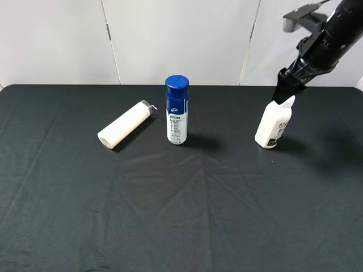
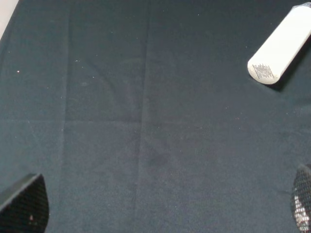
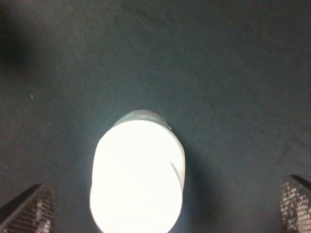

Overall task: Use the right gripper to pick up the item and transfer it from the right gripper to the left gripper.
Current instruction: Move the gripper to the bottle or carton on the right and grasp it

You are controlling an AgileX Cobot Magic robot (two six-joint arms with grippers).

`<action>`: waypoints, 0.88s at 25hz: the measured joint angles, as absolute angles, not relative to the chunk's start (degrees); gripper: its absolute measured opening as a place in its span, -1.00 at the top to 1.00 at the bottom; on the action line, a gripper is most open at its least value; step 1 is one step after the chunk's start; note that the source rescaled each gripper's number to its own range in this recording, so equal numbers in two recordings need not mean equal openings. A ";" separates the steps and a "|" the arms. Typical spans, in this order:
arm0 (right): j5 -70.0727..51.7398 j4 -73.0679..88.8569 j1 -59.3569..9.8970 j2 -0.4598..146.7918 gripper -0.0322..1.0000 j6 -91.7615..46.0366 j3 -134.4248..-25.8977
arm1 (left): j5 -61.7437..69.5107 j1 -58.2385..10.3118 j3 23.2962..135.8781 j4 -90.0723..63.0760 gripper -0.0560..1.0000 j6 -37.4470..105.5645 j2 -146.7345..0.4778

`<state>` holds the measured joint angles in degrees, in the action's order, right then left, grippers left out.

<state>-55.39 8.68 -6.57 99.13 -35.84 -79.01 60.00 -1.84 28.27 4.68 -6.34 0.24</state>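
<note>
Black cloth (image 1: 181, 215) covers the whole table. We see the item (image 1: 274, 126) at the right of the high view, standing on the cloth with its top leaning a bit toward the upper right. That may just be camera angle; we can't tell. The right gripper (image 1: 285, 86), its arm running in from the upper right corner, sits right over the item's cap and hides it.

In the right wrist view the item (image 3: 138, 177) glares white between the two fingertips (image 3: 29, 213), with gaps on both sides. So the right gripper (image 3: 163, 211) has its jaws wide open and holds nothing yet.

The left gripper (image 2: 163, 206) isn't in the high view. Its wrist view shows both tips far apart, jaws wide open and empty, with only cloth below and the tube (image 2: 281, 46) off to one side. In the high view the tube (image 1: 126, 124) lies left of centre and the blue-cap bottle (image 1: 176, 110) stands at centre, both well apart from the item.

We judge the step in hand to be the pick: the jaws straddle the item but haven't closed, and the transfer hasn't begun. The next move calls for a centred close on the upper body, because the item is tall and narrow and an off-centre pinch could tip it. After that, lift clear and carry it toward the middle for the left gripper.
</note>
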 joint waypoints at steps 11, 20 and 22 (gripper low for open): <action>-54.20 8.17 -6.57 105.89 -1.00 -35.20 -79.01 | 60.00 -1.84 28.27 4.68 -1.00 -6.34 0.24; -53.58 8.11 -6.57 107.88 -1.00 -35.16 -79.01 | 60.00 -1.84 28.27 4.68 -1.00 -6.34 0.24; -53.20 8.11 -6.57 108.32 -1.00 -35.16 -79.01 | 60.00 -1.84 28.27 4.68 -1.00 -6.34 0.24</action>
<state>-53.20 8.11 -6.57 108.32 -35.16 -79.01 60.00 -1.84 28.27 4.68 -6.34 0.24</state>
